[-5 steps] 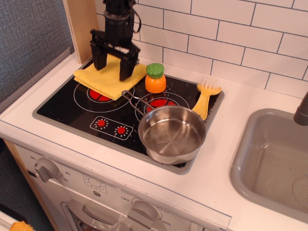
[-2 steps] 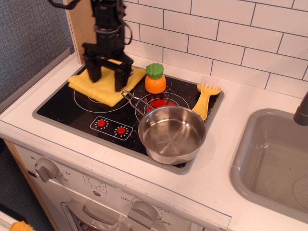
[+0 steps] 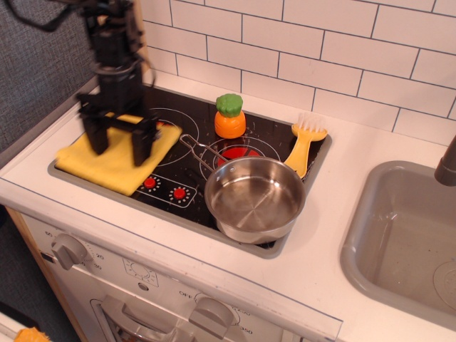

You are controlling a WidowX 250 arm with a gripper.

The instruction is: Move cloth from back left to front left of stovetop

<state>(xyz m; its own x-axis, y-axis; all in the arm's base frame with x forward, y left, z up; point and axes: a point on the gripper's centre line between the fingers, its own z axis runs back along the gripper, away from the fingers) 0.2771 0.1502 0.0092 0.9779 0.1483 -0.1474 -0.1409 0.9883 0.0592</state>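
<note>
The yellow cloth point(image 3: 114, 162) lies flat at the front left of the black stovetop point(image 3: 274, 132), its left corner over the grey rim. My gripper point(image 3: 118, 141) stands upright over the cloth with its jaws spread wide. Both fingertips point(image 3: 142, 151) rest on the cloth's upper half. The image is blurred around the arm.
A steel pot point(image 3: 254, 197) with a long handle sits at the front right of the stovetop. An orange toy vegetable with a green top point(image 3: 230, 116) stands at the back middle. A yellow brush point(image 3: 305, 146) lies at the back right. A grey sink point(image 3: 406, 235) is at the right.
My gripper has moved from the back left of the stovetop toward the front left, and the yellow cloth has slid along under its fingertips.
</note>
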